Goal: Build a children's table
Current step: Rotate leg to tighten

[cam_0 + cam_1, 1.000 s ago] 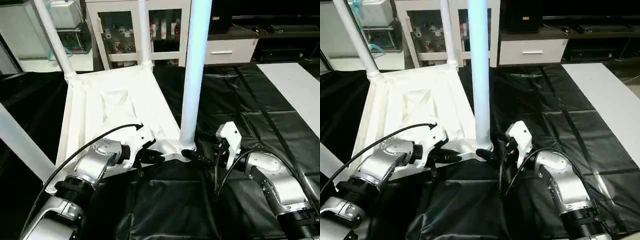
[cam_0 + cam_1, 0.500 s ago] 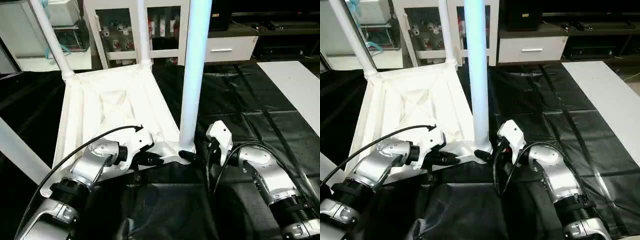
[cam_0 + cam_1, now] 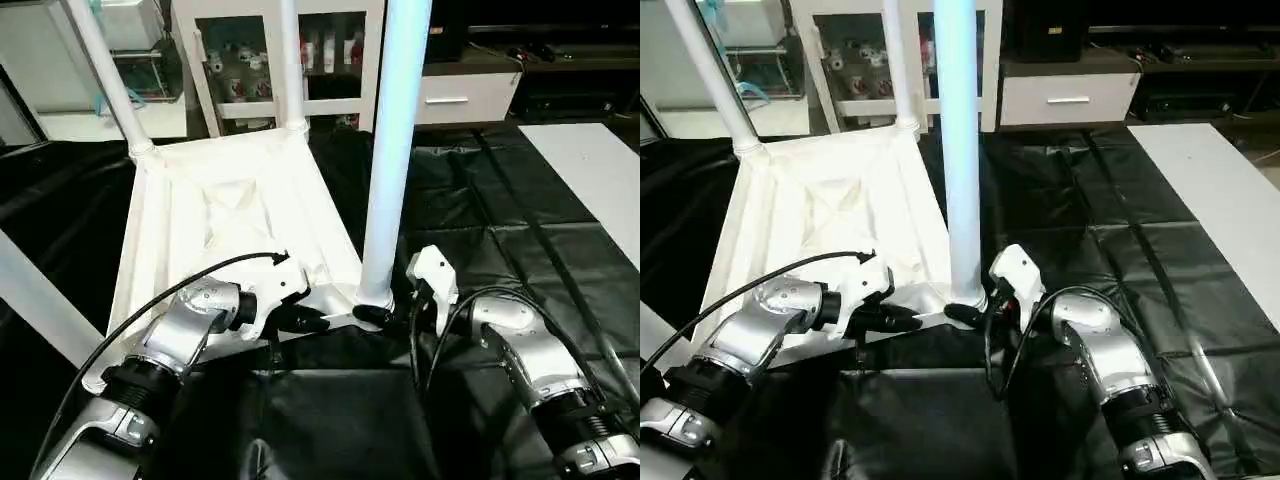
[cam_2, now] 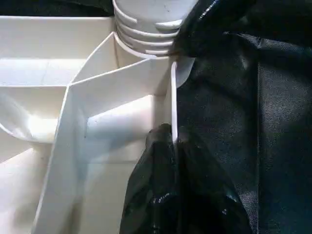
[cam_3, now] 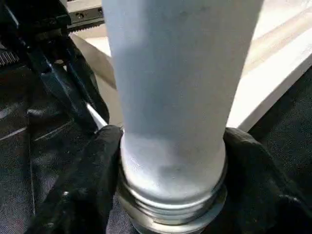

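Upside-down children's table [image 3: 230,215] sits on the black tabletop [image 3: 500,200], near leg [image 3: 390,180] cut off up top; right gripper [image 5: 170,180] jaws hug its base, left gripper [image 4: 173,146] pinches the rim

upright legs [image 3: 392,150] block tabletop [image 3: 190,230] corners; black cover [image 3: 500,210] right of it open.

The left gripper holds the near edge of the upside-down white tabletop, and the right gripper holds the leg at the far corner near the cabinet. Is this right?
Not fully. The left gripper is indeed shut on the near edge of the tabletop. But the right gripper is around the base of the nearest leg, at the near corner, not the far one. The right wrist view shows a finger on each side of it.
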